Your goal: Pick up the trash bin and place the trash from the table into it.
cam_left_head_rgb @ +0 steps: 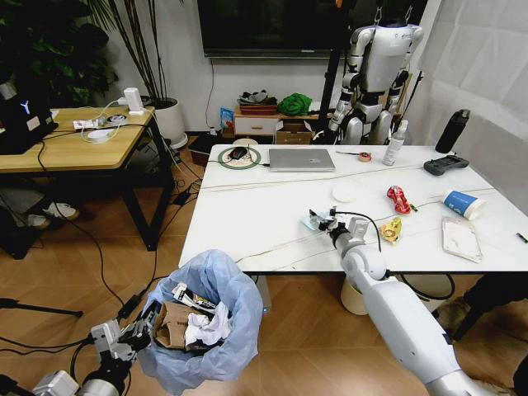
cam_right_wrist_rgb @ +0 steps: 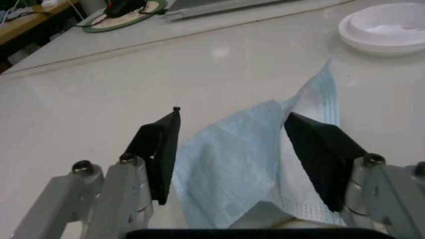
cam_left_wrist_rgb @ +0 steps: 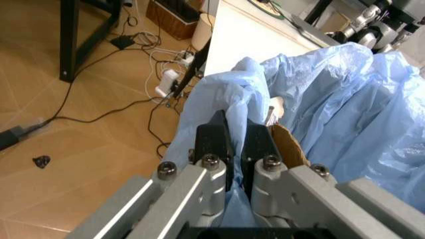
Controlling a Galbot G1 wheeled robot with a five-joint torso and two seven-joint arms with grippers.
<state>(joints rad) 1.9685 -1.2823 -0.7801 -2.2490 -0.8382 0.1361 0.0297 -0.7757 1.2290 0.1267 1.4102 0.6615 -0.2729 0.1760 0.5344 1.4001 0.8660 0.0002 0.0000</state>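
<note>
The left tool pinches the trash bin's bag rim below the desk's front edge; the right tool straddles, wide, a blue face mask.

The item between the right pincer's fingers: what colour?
Light blue face mask, lying on the white table; clearest in the right wrist view.

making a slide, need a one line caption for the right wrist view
Right gripper with open jaws straddling a light-blue face mask on the white table.
</note>
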